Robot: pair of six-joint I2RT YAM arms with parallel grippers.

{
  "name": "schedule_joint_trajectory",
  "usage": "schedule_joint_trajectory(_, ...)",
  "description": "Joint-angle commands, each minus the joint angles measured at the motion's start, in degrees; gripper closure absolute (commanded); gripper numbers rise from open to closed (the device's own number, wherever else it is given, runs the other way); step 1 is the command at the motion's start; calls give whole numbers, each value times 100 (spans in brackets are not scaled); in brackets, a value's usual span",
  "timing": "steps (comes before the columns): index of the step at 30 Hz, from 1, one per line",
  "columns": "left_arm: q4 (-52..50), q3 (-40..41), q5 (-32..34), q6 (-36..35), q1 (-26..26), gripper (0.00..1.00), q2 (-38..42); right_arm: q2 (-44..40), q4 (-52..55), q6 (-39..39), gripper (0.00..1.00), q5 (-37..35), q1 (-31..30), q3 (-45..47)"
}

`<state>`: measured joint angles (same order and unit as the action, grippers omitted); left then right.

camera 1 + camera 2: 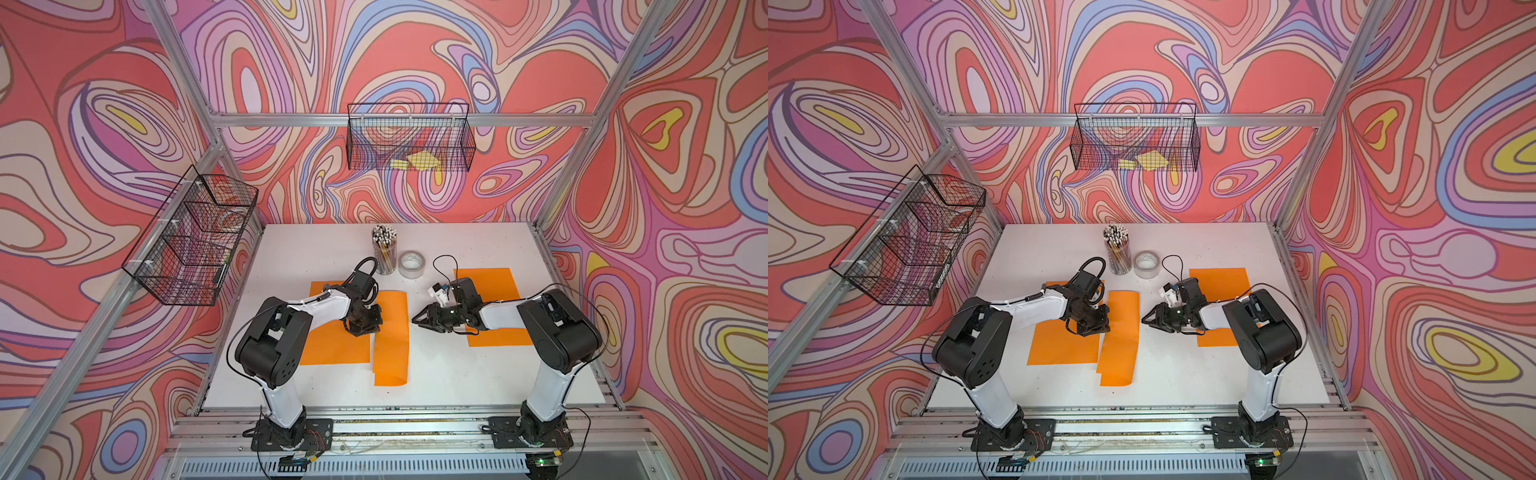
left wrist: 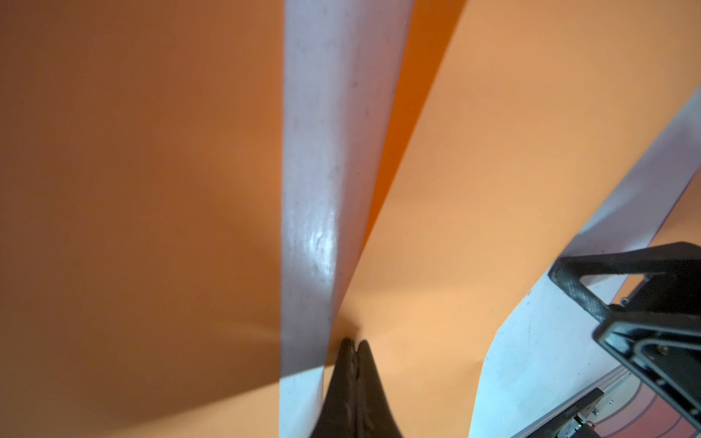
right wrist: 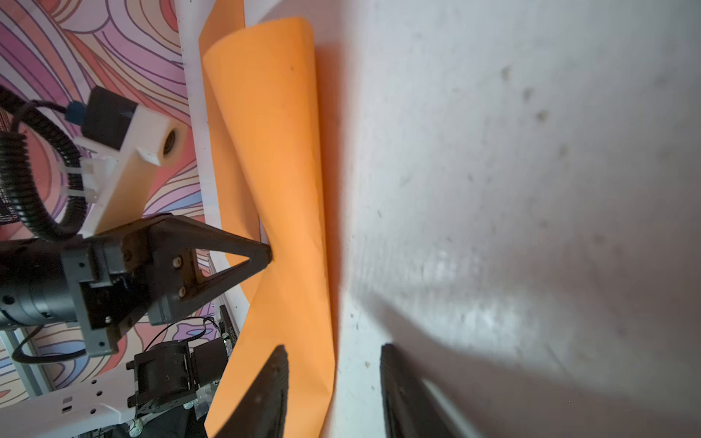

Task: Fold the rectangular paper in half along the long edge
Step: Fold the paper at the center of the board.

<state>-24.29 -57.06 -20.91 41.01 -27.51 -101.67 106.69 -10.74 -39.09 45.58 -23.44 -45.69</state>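
Observation:
The rectangular orange paper [image 1: 392, 340] [image 1: 1120, 332] lies doubled over lengthwise at mid-table, its top layer still bowed [image 3: 273, 132]. My left gripper [image 1: 375, 328] [image 1: 1105, 326] [image 2: 354, 342] is shut. Its tips press down on the paper's left side, where the loose edges meet, and nothing shows between the fingers. My right gripper [image 1: 414, 320] [image 1: 1144, 321] [image 3: 333, 350] is open at the paper's right, folded side. One of its fingers is over the paper and the other over the bare table, with the fold line between them and not gripped.
Two more orange sheets lie flat, one [image 1: 332, 349] under my left arm and one [image 1: 494, 282] under my right. A pencil cup [image 1: 384, 249] and a tape roll [image 1: 411, 264] stand behind the paper. Wire baskets [image 1: 409, 137] [image 1: 195, 237] hang on the walls.

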Motion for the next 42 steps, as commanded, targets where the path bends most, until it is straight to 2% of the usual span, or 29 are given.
schedule_joint_trajectory(1,-444,327,342,38,-88,100,-362,275,-156,9,57,-34,-244,-143)
schedule_joint_trajectory(4,-436,331,333,38,-89,100,-363,450,-186,16,57,-137,-495,-228)
schedule_joint_trajectory(9,-445,346,322,38,-88,100,-322,877,-660,-222,57,-108,-529,-146)
schedule_joint_trajectory(12,-471,345,333,21,-88,100,-305,1019,-859,-324,61,-97,-530,-78)
schedule_joint_trajectory(18,-469,344,317,12,-88,100,-322,842,-786,-270,75,-273,-526,-27)
schedule_joint_trajectory(25,-473,361,319,-6,-88,100,-329,826,-666,-223,99,-351,-521,-108)
schedule_joint_trajectory(27,-492,379,330,-15,-88,100,-327,843,-618,-206,96,-329,-521,-162)
schedule_joint_trajectory(29,-488,394,325,-23,-88,100,-319,852,-444,-140,79,-429,-508,-272)
schedule_joint_trajectory(31,-497,404,323,-30,-88,100,-321,870,-324,-83,69,-457,-482,-382)
schedule_joint_trajectory(33,-482,414,317,-24,-88,100,-322,912,-282,-72,70,-437,-432,-495)
schedule_joint_trajectory(34,-479,422,308,-23,-88,100,-326,944,-262,-62,74,-411,-403,-556)
schedule_joint_trajectory(36,-464,424,309,-23,-88,100,-328,991,-296,-56,95,-314,-368,-649)
schedule_joint_trajectory(37,-464,424,303,-19,-89,100,-339,1010,-267,-47,100,-304,-355,-697)
schedule_joint_trajectory(40,-466,424,286,-30,-89,100,-346,1059,-134,7,100,-324,-307,-831)
schedule_joint_trajectory(42,-479,424,294,-40,-91,100,-342,1072,-70,23,84,-380,-261,-895)
